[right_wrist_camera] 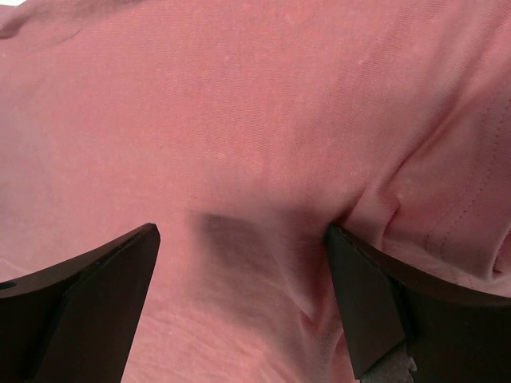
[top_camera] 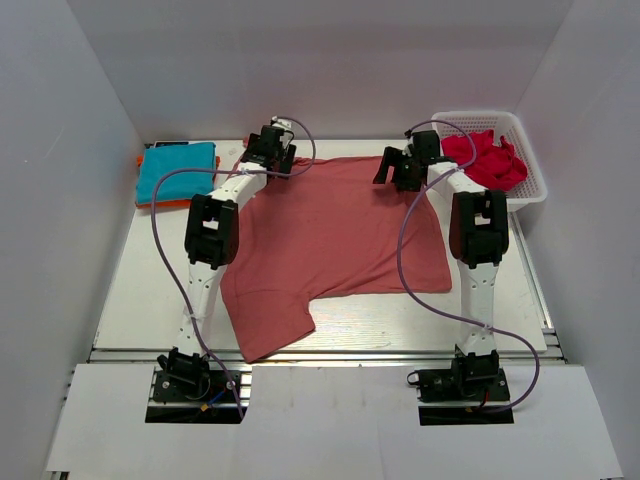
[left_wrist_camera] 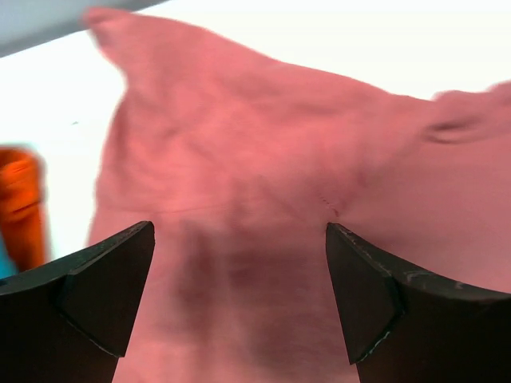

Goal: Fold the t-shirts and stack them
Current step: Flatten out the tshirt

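A salmon-red t-shirt (top_camera: 330,240) lies spread flat on the table, one sleeve reaching toward the near edge. My left gripper (top_camera: 268,150) is open just above its far left part; the cloth (left_wrist_camera: 239,199) fills that wrist view between the spread fingers. My right gripper (top_camera: 400,168) is open over the shirt's far right part, its fingers either side of a small wrinkle in the cloth (right_wrist_camera: 263,159). A folded teal t-shirt (top_camera: 177,170) lies at the far left on something orange. Crumpled red t-shirts (top_camera: 488,160) sit in a white basket (top_camera: 530,190).
The white basket stands at the far right corner against the wall. White walls close in the table on three sides. An orange cloth edge (left_wrist_camera: 20,207) shows at the left of the left wrist view. A metal rail (top_camera: 320,352) runs along the near edge.
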You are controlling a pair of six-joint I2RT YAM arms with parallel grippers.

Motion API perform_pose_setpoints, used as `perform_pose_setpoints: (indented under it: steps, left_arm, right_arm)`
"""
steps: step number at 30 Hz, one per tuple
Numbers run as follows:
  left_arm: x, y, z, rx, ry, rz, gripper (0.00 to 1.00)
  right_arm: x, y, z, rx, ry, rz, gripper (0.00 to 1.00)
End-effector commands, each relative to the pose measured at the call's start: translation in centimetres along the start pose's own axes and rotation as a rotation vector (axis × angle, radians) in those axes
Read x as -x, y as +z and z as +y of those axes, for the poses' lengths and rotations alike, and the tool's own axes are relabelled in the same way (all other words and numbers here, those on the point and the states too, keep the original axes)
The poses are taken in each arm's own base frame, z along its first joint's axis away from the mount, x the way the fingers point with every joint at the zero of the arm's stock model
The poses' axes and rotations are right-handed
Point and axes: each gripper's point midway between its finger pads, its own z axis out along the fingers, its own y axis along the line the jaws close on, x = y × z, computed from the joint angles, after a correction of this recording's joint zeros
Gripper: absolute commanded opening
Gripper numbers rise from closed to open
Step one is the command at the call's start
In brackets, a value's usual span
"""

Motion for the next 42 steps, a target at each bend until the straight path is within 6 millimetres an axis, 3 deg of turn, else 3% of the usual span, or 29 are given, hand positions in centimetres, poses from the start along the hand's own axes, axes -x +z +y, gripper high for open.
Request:
perform_pose_setpoints:
  steps: [1,5,6,11,15,18,21,28,29,31,32,34,35,40,42]
  left_arm:
    - [-0.4,-0.3,3.4,0.16,0.001,0.025,0.98]
    - [-1.1,-0.8,1.7,0.032,-0.076,0.029,0.98]
    - [0.4,-0.9,2.0,0.04,-0.087,-0.041,0.98]
    - [3.0,-0.5,0.5,-0.026,-0.082,-0.146,0.98]
    - [3.2,1.5,-0.5,-0.05,-0.06,-0.155,0.96]
    - [3.0,1.5,-1.6,-0.082,-0.053,-0.159,0.96]
    - [3.9,0.6,-0.9,-0.064,-0.05,-0.187,0.93]
    - [3.4,1.7,-1.0,-0.04,-0.056,-0.193,0.64]
    - [4.1,1.6,-1.1,-0.048,-0.074,-0.222,0.49]
    - [4.3,2.0,-1.4,-0.06,-0.077,-0.24,0.41]
    - [4.5,1.9,-1.5,-0.067,-0.078,-0.25,0.29]
    - [5.2,2.1,-1.4,-0.056,-0.096,-0.274,0.14]
    - [5.7,2.0,-1.3,-0.053,-0.102,-0.296,0.0]
    - [6.7,2.4,-1.1,-0.034,-0.113,-0.361,0.0]
    - [8.6,2.3,-1.5,-0.066,-0.092,-0.415,0.0]
  right_arm:
    - [-0.7,0.0,-0.3,0.017,0.011,0.035,0.9]
    - [-0.8,0.2,-0.7,0.02,0.011,0.043,0.9]
    - [-0.6,0.0,-0.8,0.02,0.016,0.037,0.9]
    - [-0.7,0.0,-1.0,0.032,0.021,0.042,0.9]
    - [-0.7,-0.1,-1.0,0.04,0.028,0.046,0.9]
    - [-0.8,0.0,-1.1,0.044,0.034,0.047,0.9]
    - [-0.6,0.0,-1.1,0.052,0.038,0.047,0.9]
    - [-0.8,0.1,-1.3,0.058,0.045,0.055,0.9]
    - [-0.8,0.1,-1.2,0.061,0.047,0.055,0.9]
    - [-1.0,0.2,-1.2,0.066,0.054,0.061,0.9]
    - [-1.0,0.2,-1.2,0.07,0.055,0.061,0.9]
    - [-0.9,0.3,-1.1,0.081,0.053,0.06,0.9]
    - [-1.0,0.4,-1.1,0.083,0.056,0.064,0.9]
    - [-0.9,0.4,-1.2,0.08,0.05,0.061,0.9]
    - [-0.9,0.4,-1.4,0.077,0.052,0.062,0.9]
